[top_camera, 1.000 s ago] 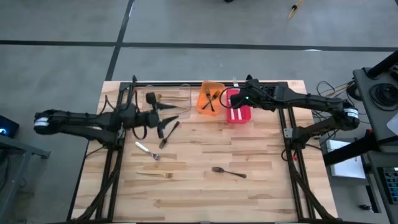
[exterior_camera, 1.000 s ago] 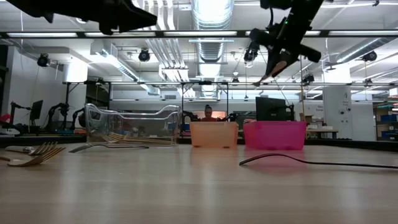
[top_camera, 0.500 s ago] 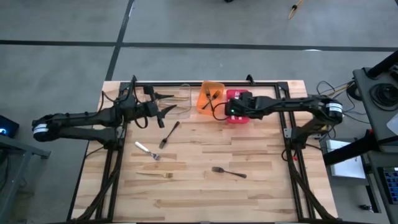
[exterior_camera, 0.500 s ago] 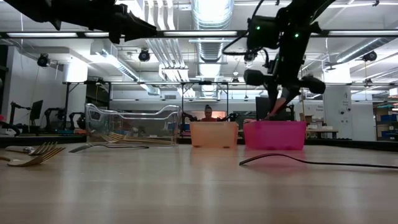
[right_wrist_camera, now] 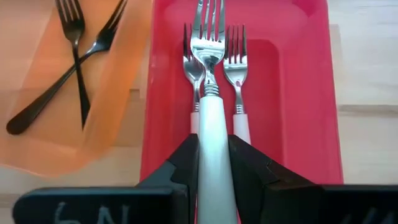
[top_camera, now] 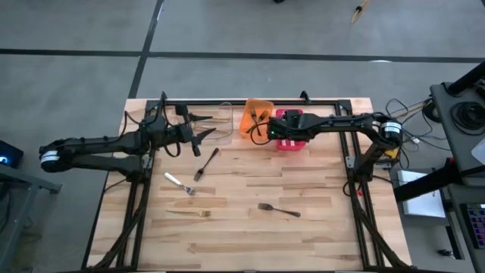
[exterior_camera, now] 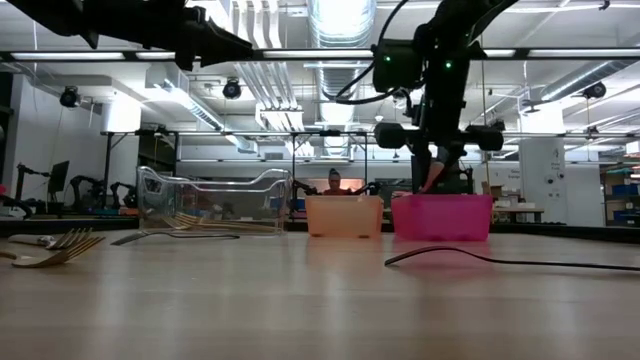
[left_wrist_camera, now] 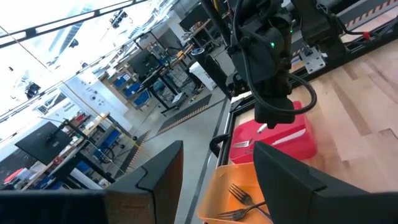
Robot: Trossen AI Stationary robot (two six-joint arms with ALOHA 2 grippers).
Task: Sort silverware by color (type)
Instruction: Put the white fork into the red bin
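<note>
Near the worktop's front edge a black fork point(top_camera: 278, 209) and a gold fork point(top_camera: 189, 213) still lie unsorted. Farther back, the right pincer point(right_wrist_camera: 211, 163) has swung in and dropped over the red bin point(top_camera: 290, 141), pinching a pale-handled silver fork point(right_wrist_camera: 210, 93) above two like it; release looks imminent. The left pincer point(top_camera: 198, 133), fingers spread and empty, has pulled back beside the clear bin point(top_camera: 216, 115) at the rear.
</note>
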